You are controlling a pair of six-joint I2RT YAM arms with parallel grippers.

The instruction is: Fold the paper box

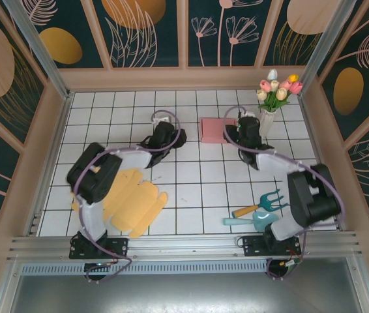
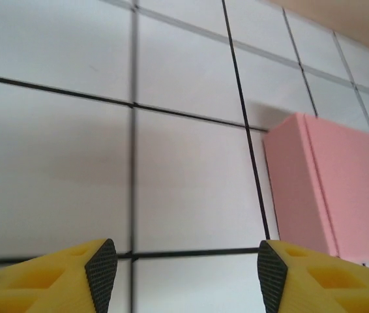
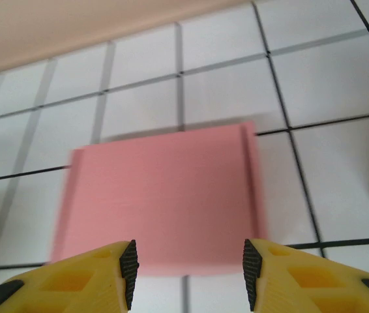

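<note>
The pink paper box (image 1: 212, 129) lies closed and flat on the white tiled table, toward the back, between my two grippers. My left gripper (image 1: 178, 137) is just to its left, open, with bare tile between its fingers (image 2: 101, 268); in the left wrist view the box (image 2: 341, 189) lies ahead to the right. My right gripper (image 1: 230, 135) is at the box's right side, also open. In the right wrist view the box (image 3: 158, 195) lies just beyond the fingertips (image 3: 128, 270), slightly blurred, with nothing gripped.
A flat yellow die-cut cardboard sheet (image 1: 132, 199) lies at the front left, partly under the left arm. A vase of tulips (image 1: 270, 111) stands at the back right, close to the right arm. A garden fork (image 1: 263, 202) and a teal trowel (image 1: 250, 220) lie front right.
</note>
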